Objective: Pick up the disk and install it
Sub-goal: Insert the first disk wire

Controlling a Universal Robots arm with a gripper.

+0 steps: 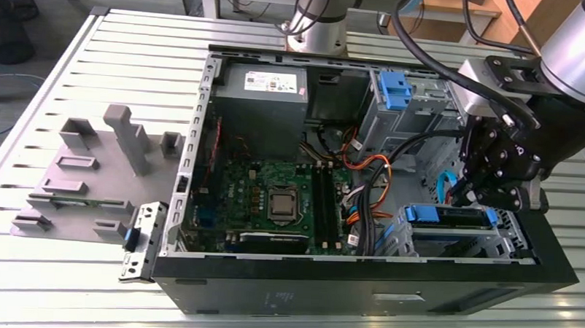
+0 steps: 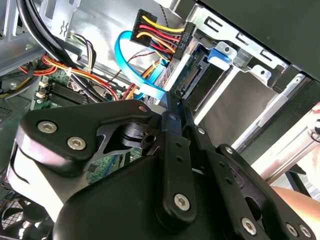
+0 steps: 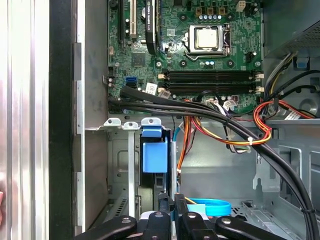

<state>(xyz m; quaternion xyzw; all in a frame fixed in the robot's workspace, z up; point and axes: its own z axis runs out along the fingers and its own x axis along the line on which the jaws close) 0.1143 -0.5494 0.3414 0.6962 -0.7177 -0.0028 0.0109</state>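
Down at the front corner of the open computer case [image 1: 551, 279], on the exterior view's right, the disk [image 1: 454, 215] is sitting in the metal drive cage [image 1: 509, 237] with its blue side rail showing. The gripper [image 1: 481, 194] hangs right over that cage. In the second wrist view the gripper [image 2: 174, 102] looks closed, both fingers [image 2: 172, 145] pressed flat together with nothing clamped between them as far as I can see. The tips sit just beside the connector end of the disk [image 2: 192, 72]; can't tell if they actually touch it. A flat blue cable [image 2: 131, 75] loops close by, and a black plug [image 2: 160, 32] with red and yellow wires sits near the same end of the drive. The green motherboard [image 1: 271, 200] fills the middle of the case, with the grey power supply box [image 1: 260, 97] at the far end. Outside the case, on the exterior view's left, a grey plastic holder [image 1: 87, 179] sits on the slatted table [image 1: 131, 49].
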